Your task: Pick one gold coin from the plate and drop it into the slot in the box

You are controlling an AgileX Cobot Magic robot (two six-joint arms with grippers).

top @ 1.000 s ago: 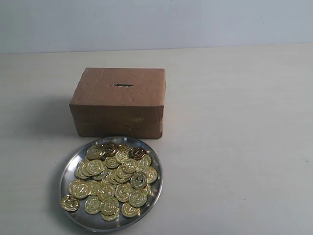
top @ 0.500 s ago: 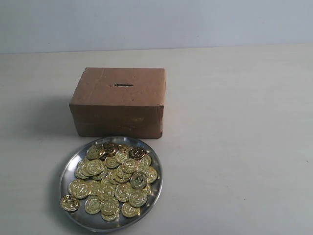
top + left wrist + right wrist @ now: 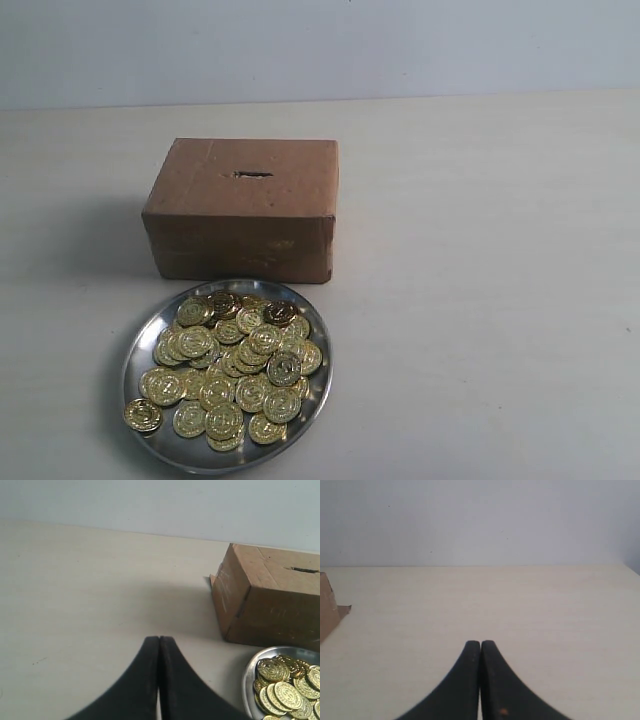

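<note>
A steel plate [image 3: 320, 396] heaped with gold coins [image 3: 235, 365] is set by the desk's [image 3: 480, 300] near edge, left of centre. A cardboard box [image 3: 240, 215] stands just behind it, with the slot [image 3: 252, 174] on top. The left gripper [image 3: 159, 642] and right gripper [image 3: 480, 645] are shown with jaws pressed together. The left jaws should be spread first, and a loose coin at the rim chosen.

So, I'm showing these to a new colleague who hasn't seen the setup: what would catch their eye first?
The heap of gold coins on the shiny steel plate, at the near edge of the table, stands out most. Right behind it sits the brown cardboard box, with a small dark slot in its top. In the wrist views, the left hand and right hand are both shut and empty over bare table.
</note>
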